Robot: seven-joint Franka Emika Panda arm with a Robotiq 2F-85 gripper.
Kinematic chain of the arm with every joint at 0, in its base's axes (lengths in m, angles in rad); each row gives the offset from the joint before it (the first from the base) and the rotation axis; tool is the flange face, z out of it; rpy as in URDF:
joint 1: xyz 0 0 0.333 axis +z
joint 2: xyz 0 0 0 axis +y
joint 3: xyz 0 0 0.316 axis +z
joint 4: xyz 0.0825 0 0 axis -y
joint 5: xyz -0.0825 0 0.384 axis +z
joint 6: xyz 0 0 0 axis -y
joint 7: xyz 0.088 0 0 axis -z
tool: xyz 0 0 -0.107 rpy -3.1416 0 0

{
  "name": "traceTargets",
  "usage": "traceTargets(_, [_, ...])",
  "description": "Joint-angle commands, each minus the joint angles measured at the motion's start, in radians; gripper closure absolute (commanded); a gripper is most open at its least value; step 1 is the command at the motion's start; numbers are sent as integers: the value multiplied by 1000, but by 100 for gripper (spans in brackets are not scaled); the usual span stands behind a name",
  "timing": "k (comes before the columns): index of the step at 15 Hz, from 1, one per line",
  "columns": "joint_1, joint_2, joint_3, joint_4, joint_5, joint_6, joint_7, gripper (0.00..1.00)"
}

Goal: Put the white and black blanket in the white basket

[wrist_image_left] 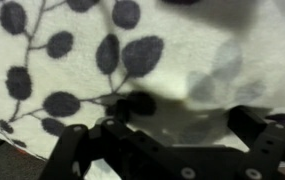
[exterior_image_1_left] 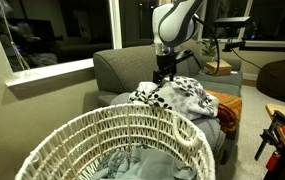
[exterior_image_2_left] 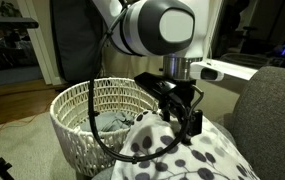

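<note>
The white and black blanket (exterior_image_1_left: 179, 97) lies bunched on the grey sofa seat; it also shows in an exterior view (exterior_image_2_left: 187, 155) and fills the wrist view (wrist_image_left: 72, 60). The white basket (exterior_image_1_left: 102, 125) stands on the floor in front of the sofa, also seen in an exterior view (exterior_image_2_left: 77, 100). My gripper (exterior_image_1_left: 165, 77) points straight down onto the top of the blanket (exterior_image_2_left: 185, 118). Its fingers are spread wide in the wrist view (wrist_image_left: 172, 125), with blanket fabric between them and the tips against the fleece.
A plain grey cloth (exterior_image_1_left: 142, 165) lies inside the basket. An orange striped blanket (exterior_image_1_left: 228, 106) lies on the sofa beyond the spotted one. The grey sofa back (exterior_image_1_left: 122, 65) is behind the gripper, with a window sill beside it. A dark round seat (exterior_image_1_left: 282, 78) stands further off.
</note>
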State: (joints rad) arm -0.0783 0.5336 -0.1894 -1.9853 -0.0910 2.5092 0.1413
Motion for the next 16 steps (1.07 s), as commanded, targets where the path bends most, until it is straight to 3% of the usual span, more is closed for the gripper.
traceTargets(1, [11, 30, -6, 1, -15, -4, 31, 0])
traceTargets(4, [14, 36, -6, 1, -17, -4, 31, 0])
traceTargets(5, [15, 38, -7, 1, -19, -4, 30, 7])
traceTargets(6, [15, 38, -9, 1, -21, -5, 30, 26])
traceTargets(16, [23, 4, -27, -11, -57, -17, 33, 90])
